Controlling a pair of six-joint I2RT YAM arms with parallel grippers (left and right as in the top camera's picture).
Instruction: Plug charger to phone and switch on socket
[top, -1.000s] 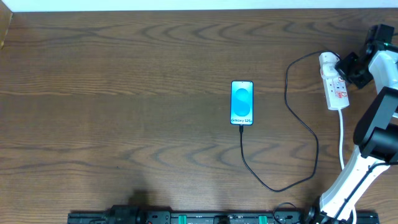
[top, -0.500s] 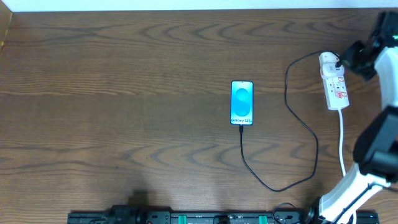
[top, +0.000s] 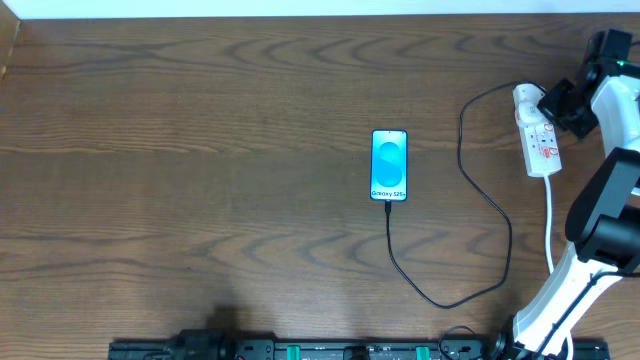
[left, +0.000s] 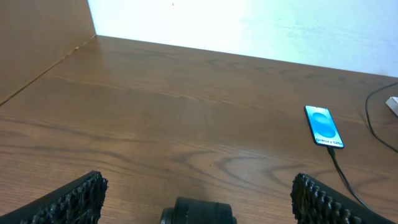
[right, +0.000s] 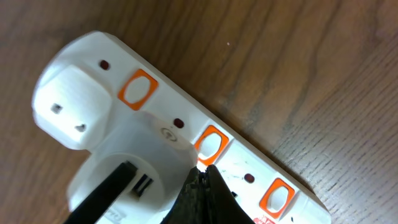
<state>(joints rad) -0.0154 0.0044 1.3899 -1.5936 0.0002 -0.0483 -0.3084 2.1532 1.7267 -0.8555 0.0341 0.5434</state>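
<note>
The phone (top: 389, 165) lies flat mid-table, blue screen up, and also shows in the left wrist view (left: 323, 126). The black charger cable (top: 470, 180) runs from its near end in a loop to the white plug (top: 527, 97) in the socket (top: 541, 143), a white power strip at the far right. My right gripper (top: 553, 102) is shut, its tips (right: 203, 180) pressed on an orange switch (right: 210, 144) of the socket (right: 186, 124) beside the plug (right: 124, 180). My left gripper (left: 196, 199) is open and empty, low over bare wood at the near left.
The socket's white cord (top: 549, 220) runs toward the near edge beside my right arm's base. A wooden side wall (left: 37, 43) stands at the left. A white wall (left: 249, 25) runs along the far edge.
My right gripper drew back up and to the right off the socket half a second ago, and has come back down onto it. Phone, cable and left arm have not moved.
</note>
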